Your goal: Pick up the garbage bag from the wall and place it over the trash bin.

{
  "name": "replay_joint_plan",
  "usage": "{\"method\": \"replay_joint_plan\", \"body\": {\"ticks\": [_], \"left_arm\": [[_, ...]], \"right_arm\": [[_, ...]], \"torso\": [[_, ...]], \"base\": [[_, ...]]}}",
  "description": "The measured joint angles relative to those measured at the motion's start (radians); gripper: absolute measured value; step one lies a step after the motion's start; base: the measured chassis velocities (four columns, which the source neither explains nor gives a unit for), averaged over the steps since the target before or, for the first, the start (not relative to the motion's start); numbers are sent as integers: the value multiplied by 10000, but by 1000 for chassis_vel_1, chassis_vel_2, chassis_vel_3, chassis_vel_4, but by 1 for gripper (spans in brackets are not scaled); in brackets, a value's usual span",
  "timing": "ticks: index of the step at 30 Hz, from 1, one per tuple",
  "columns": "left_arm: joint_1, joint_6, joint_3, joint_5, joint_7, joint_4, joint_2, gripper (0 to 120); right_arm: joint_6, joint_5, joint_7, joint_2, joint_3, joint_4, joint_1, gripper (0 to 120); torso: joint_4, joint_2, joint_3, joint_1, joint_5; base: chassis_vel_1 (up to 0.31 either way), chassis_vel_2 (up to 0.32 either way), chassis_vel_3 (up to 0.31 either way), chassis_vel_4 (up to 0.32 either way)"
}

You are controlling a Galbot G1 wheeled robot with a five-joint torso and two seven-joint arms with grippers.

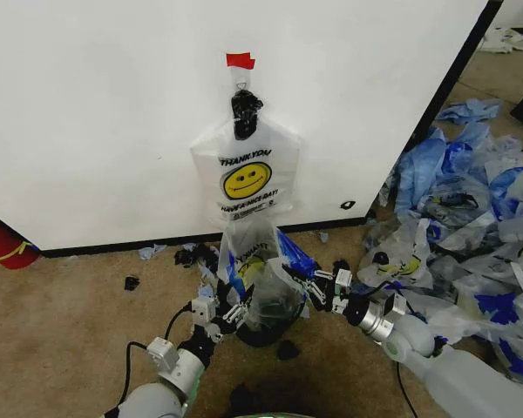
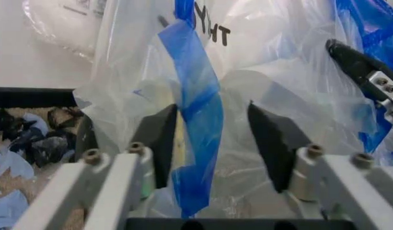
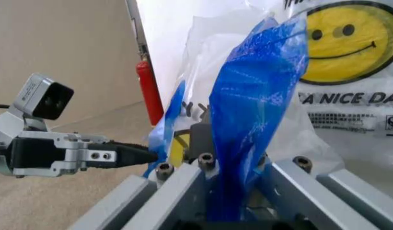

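**Bag over bin, left side loose**

You had the bag [image 1: 260, 261] draped over the bin [image 1: 270, 324], below the wall. Right gripper [image 1: 321, 287] was clamped on a blue fold at the bag's rim. Left gripper [image 1: 228, 313] stood open, a blue strip between its fingers [image 2: 159, 139] but not pinched. Risk, as judged: the unheld left rim could slip off the bin, or a hard pull could tear the thin film.

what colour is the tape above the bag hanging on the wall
Red. The tape shows best in the head view, above the hanging bag.
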Motion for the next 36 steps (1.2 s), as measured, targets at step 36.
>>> {"method": "replay_joint_plan", "body": {"ticks": [36], "left_arm": [[2231, -260, -1911, 452, 418, -780, 499, 0]], "right_arm": [[175, 352, -470, -264, 364, -23, -492, 0]], "torso": [[-1, 0, -1, 0, 0]], "base": [[0, 0, 0, 0]]}}
